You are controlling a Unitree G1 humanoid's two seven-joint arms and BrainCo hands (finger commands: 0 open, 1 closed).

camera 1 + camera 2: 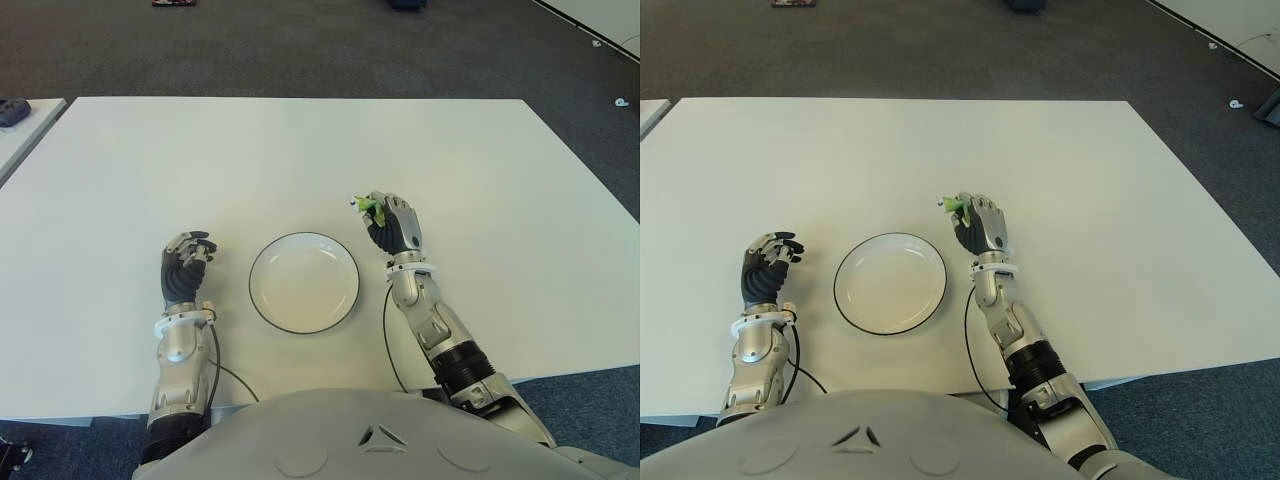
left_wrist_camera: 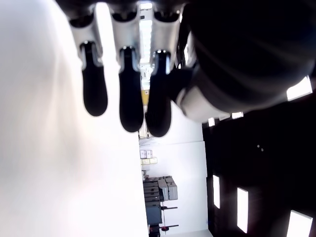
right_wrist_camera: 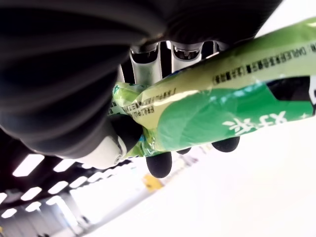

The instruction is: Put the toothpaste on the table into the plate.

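Toothpaste (image 1: pixel 371 205) is showing as a green tube poking out of the right hand (image 1: pixel 393 226), which is gripping it just beyond and to the right of the plate (image 1: pixel 303 282) on the white table (image 1: pixel 300 150). The left hand (image 1: pixel 184 270) is showing to the left of the plate, holding nothing.

Right eye view is giving the same layout, with the tube's cap end pointing to the robot's left.

Left wrist view is showing that hand's fingers (image 2: pixel 131 98) curled loosely and empty.

Right wrist view is showing the fingers (image 3: pixel 159 164) clamping around the tube's crimped tail, much of its length lying across them. That hold is risking the tube swinging or slipping out short of the plate, or landing across the rim and rolling off.

Bare tabletop is lying all around, every edge well apart from hand and plate.
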